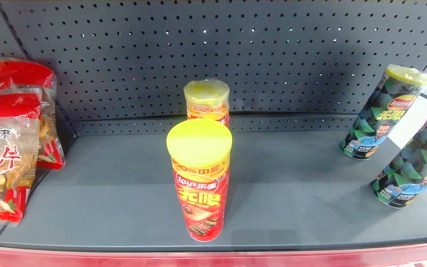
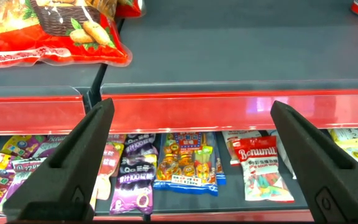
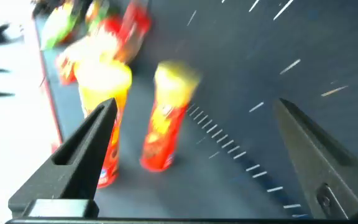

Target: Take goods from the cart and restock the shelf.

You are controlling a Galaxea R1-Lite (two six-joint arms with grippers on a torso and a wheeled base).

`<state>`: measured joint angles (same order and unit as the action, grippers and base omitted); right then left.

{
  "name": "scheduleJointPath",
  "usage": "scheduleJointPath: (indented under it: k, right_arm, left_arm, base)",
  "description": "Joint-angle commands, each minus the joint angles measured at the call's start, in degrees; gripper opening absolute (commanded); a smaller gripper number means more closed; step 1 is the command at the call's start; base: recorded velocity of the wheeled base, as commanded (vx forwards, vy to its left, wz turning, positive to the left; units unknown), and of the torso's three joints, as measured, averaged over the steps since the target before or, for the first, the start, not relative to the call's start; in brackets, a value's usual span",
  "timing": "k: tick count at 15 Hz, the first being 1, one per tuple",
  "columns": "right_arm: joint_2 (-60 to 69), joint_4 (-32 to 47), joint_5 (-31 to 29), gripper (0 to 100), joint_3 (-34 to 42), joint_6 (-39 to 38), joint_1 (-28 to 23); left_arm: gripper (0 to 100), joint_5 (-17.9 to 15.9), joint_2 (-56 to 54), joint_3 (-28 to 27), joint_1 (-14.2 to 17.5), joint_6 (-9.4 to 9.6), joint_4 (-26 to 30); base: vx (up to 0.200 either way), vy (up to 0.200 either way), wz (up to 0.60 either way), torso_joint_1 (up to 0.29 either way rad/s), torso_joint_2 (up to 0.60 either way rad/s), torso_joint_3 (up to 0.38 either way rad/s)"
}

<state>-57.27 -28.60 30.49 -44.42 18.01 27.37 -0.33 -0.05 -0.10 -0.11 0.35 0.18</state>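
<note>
Two red chip cans with yellow lids stand upright in the middle of the grey shelf (image 1: 291, 185), the front can (image 1: 200, 181) near the shelf edge and the back can (image 1: 207, 100) by the pegboard. From the shelf's right end, the right wrist view shows both cans, blurred, the nearer one (image 3: 104, 118) and the farther one (image 3: 166, 124). My right gripper (image 3: 194, 162) is open and holds nothing. My left gripper (image 2: 191, 168) is open and bare, level with the shelf's red front edge (image 2: 229, 109).
Two dark green cans (image 1: 384, 111) (image 1: 413, 167) stand at the shelf's right with a white slanted panel (image 1: 413, 111) between them. Red snack bags (image 1: 6, 148) fill the left end. Below the shelf, a lower tier holds several candy bags (image 2: 185, 162).
</note>
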Motion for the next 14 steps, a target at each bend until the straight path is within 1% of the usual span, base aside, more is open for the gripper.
scheduleJointPath:
  k: [1, 2, 3, 4, 6, 7, 10, 11, 12, 13, 14]
  right_arm:
    - [17.81, 5.84, 2.03, 100, -0.49, -0.78, -9.7]
    - [22.29, 10.93, 3.53, 100, -1.72, -2.1, -15.24]
    - [24.14, 13.83, 4.67, 100, -1.98, -3.68, -18.84]
    - [25.81, 15.5, 5.9, 100, -0.75, -5.35, -23.94]
    - [27.65, 15.59, 6.43, 100, 7.16, -6.76, -30.09]
    - [27.65, 15.06, 6.34, 100, 12.17, -6.76, -31.67]
    - [30.55, 13.75, 5.9, 100, 24.3, -8.07, -34.22]
    - [31.78, 13.83, 5.37, 100, 25.7, -8.51, -34.31]
    - [35.12, 14.8, 1.68, 100, 28.16, -10.8, -33.7]
    - [38.11, 19.02, -2.54, 100, 28.95, -13.7, -32.38]
    - [40.4, 23.77, -6.23, 100, 29.04, -15.11, -29.74]
  left_arm:
    - [100, -0.02, 0.05, 0.01, 0.02, 0.0, -0.01]
    - [100, -0.02, 0.05, 0.01, 0.02, 0.0, -0.01]
    - [100, -0.02, 0.05, 0.01, 0.02, 0.0, -0.01]
    - [100, -0.02, 0.05, 0.01, 0.02, 0.0, -0.01]
    - [100, -0.02, 0.05, 0.01, 0.02, 0.0, -0.01]
    - [100, -0.02, 0.05, 0.01, 0.02, 0.0, -0.01]
    - [100, -0.02, 0.05, 0.01, 0.02, 0.0, -0.01]
    - [100, -0.02, 0.05, 0.01, 0.02, 0.0, -0.01]
    - [100, -0.02, 0.05, 0.01, 0.02, 0.0, -0.01]
    - [100, -0.02, 0.05, 0.01, 0.02, 0.0, -0.01]
    - [100, -0.02, 0.05, 0.01, 0.02, 0.0, -0.01]
  base:
    - [0.0, 0.0, 0.0, 0.0, 0.0, 0.0]
    - [0.0, 0.0, 0.0, 0.0, 0.0, 0.0]
    - [0.0, 0.0, 0.0, 0.0, 0.0, 0.0]
    - [0.0, 0.0, 0.0, 0.0, 0.0, 0.0]
    - [0.0, 0.0, 0.0, 0.0, 0.0, 0.0]
    - [0.0, 0.0, 0.0, 0.0, 0.0, 0.0]
    - [0.0, 0.0, 0.0, 0.0, 0.0, 0.0]
    - [0.0, 0.0, 0.0, 0.0, 0.0, 0.0]
    - [0.0, 0.0, 0.0, 0.0, 0.0, 0.0]
    - [0.0, 0.0, 0.0, 0.0, 0.0, 0.0]
    - [0.0, 0.0, 0.0, 0.0, 0.0, 0.0]
